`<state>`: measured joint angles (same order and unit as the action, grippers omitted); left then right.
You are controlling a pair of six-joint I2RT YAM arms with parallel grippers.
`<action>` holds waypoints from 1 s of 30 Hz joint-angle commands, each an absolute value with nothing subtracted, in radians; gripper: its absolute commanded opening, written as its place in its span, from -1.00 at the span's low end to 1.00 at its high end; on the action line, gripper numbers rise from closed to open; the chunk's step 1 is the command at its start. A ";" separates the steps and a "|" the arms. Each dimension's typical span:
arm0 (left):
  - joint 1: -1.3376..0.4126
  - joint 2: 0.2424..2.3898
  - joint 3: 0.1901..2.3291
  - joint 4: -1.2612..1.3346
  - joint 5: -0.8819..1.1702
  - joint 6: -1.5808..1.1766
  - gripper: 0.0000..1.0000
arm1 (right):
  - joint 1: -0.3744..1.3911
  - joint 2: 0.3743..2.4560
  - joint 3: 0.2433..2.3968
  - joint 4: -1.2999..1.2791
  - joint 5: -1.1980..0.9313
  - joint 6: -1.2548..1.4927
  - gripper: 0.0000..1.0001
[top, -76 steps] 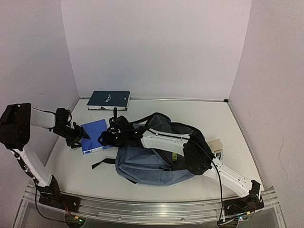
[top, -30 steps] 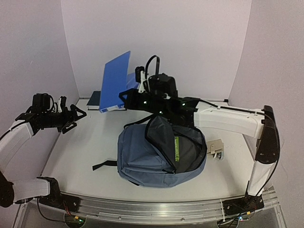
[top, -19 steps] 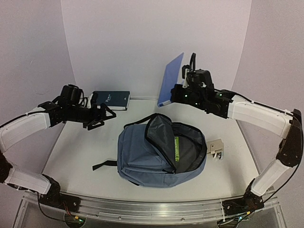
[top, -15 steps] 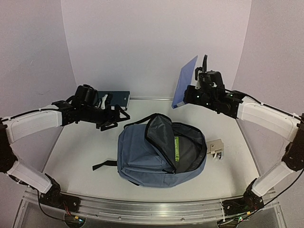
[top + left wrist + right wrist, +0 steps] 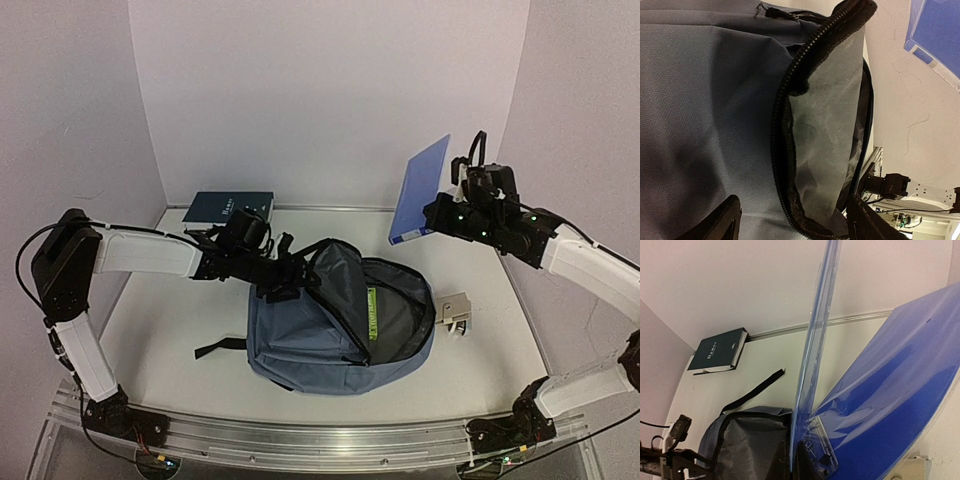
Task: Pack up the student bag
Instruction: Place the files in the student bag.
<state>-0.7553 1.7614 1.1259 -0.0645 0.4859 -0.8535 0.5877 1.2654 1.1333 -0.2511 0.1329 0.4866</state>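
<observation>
The student bag, slate blue, lies in the middle of the table with its main compartment unzipped and the flap standing up. My left gripper is at the flap's left edge. In the left wrist view it is open, and the black zipper edge runs between its fingers without touching them. My right gripper hangs high at the back right, shut on a bright-blue plastic folder. In the right wrist view the fingers pinch the folder's cover edge above the bag.
A dark green book lies flat at the back left by the wall. A small beige object sits just right of the bag. A black strap trails from the bag's left side. White walls close in three sides.
The left arm swung in from the far left to the bag's flap, and its jaws narrowed. The right arm carried the blue folder from the back left across to the right.
</observation>
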 commanded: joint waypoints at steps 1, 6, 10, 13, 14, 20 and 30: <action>-0.767 1.813 1.190 0.088 0.551 -0.916 0.33 | 0.590 1.189 1.109 -0.246 0.026 0.531 -1.00; -0.788 1.852 1.226 0.111 0.561 -0.919 -0.45 | 0.589 1.148 1.079 -0.332 -0.061 0.546 -1.00; -0.788 1.754 1.235 0.030 0.466 -0.833 -0.99 | 0.591 1.090 1.038 -0.390 -0.134 0.555 -1.00; -0.787 1.667 1.237 -0.022 0.418 -0.779 -1.00 | 0.590 1.050 0.980 -0.391 -0.199 0.572 -1.00; -0.787 1.655 1.241 -0.036 0.413 -0.771 -1.00 | 0.590 1.044 0.960 -0.383 -0.215 0.574 -1.00; -0.787 1.609 1.269 -0.111 0.406 -0.752 -1.00 | 0.590 1.039 0.839 -0.221 -0.330 0.627 -1.00; -0.787 1.579 1.281 -0.126 0.424 -0.738 -1.00 | 0.615 0.999 0.701 -0.009 -0.354 0.739 -1.00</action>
